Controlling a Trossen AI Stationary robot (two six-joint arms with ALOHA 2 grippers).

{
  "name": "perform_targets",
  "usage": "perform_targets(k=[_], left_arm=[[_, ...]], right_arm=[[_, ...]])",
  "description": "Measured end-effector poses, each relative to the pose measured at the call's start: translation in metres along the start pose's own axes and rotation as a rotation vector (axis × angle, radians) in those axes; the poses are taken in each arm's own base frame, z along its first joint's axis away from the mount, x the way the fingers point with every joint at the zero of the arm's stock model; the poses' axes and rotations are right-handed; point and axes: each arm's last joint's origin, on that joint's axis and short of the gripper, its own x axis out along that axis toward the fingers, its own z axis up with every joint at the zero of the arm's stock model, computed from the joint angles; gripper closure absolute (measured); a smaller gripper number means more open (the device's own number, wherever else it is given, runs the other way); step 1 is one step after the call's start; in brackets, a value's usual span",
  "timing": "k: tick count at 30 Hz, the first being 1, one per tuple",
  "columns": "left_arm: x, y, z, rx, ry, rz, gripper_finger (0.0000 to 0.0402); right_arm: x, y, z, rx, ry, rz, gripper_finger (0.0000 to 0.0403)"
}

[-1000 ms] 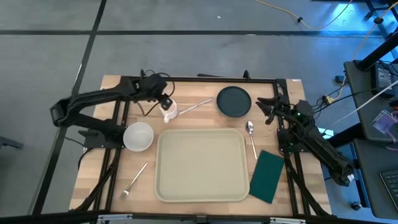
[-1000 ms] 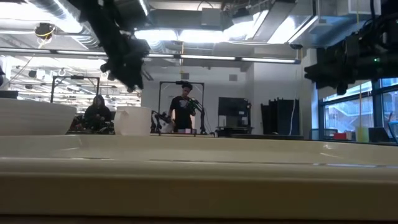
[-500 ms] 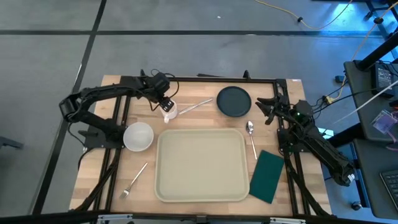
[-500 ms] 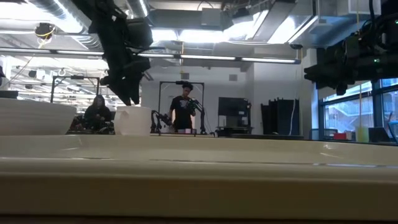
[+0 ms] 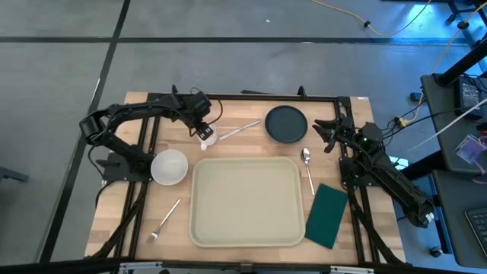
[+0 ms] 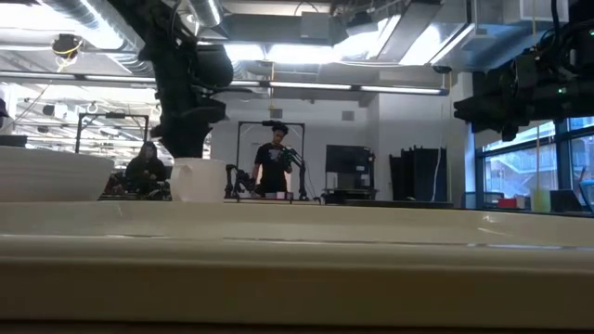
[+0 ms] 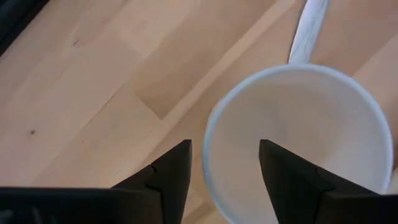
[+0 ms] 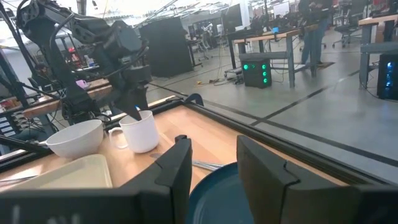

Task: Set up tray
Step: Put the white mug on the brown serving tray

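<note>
The pale beige tray (image 5: pixel 245 202) lies at the table's middle near side, with nothing on it. A white mug (image 5: pixel 208 137) stands upright on the wood beyond the tray's far left corner. My left gripper (image 7: pixel 225 168) is open and points down at the mug's rim (image 7: pixel 208 140), one finger over the hollow and one outside the wall. In the low view the left gripper (image 6: pixel 186 144) sits just above the mug (image 6: pixel 200 181). My right gripper (image 8: pixel 214 171) is open and waits beside the dark plate (image 5: pixel 286 124). My left gripper stands astride the mug's wall at the rim (image 7: pixel 208 140), coming from above. Whether either finger touches the mug, I cannot tell. The mug stands upright on the table.
A white bowl (image 5: pixel 169 166) sits left of the tray, a fork (image 5: pixel 163 221) nearer the front. A knife (image 5: pixel 240 129) lies between mug and plate. A spoon (image 5: pixel 307 166) and a dark green napkin (image 5: pixel 329 215) lie right of the tray. People stand in the room behind.
My left gripper has come down toward the mug and tipped from slanting to pointing straight down, ending at the rim. The mug and the right arm have stayed where they were.
</note>
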Motion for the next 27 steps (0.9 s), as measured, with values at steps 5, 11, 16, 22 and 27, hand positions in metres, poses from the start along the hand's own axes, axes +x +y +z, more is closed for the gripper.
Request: perform_targets(k=[5, 11, 16, 22, 27], left_arm=[[0.001, -0.001, 0.0, 0.096, 0.008, -0.014, 0.0271], [0.001, -0.001, 0.0, 0.179, 0.007, -0.014, 0.0351], [-0.005, -0.001, 0.0, 0.28, -0.017, -0.025, 0.0393], [-0.042, -0.018, 0.017, 0.361, -0.087, -0.125, 0.0396], [-0.071, -0.045, 0.019, 0.421, -0.083, -0.223, 0.0397]], right_arm=[[0.0, 0.0, 0.0, 0.0, 0.0, 0.0, 0.0274], [0.0, 0.0, 0.0, 0.0, 0.0, 0.0, 0.0274], [0.0, 0.0, 0.0, -0.001, 0.0, 0.0, 0.0274], [0.0, 0.0, 0.0, -0.029, 0.0, 0.0, 0.0274], [0.0, 0.0, 0.0, -0.028, -0.002, -0.006, 0.0274]])
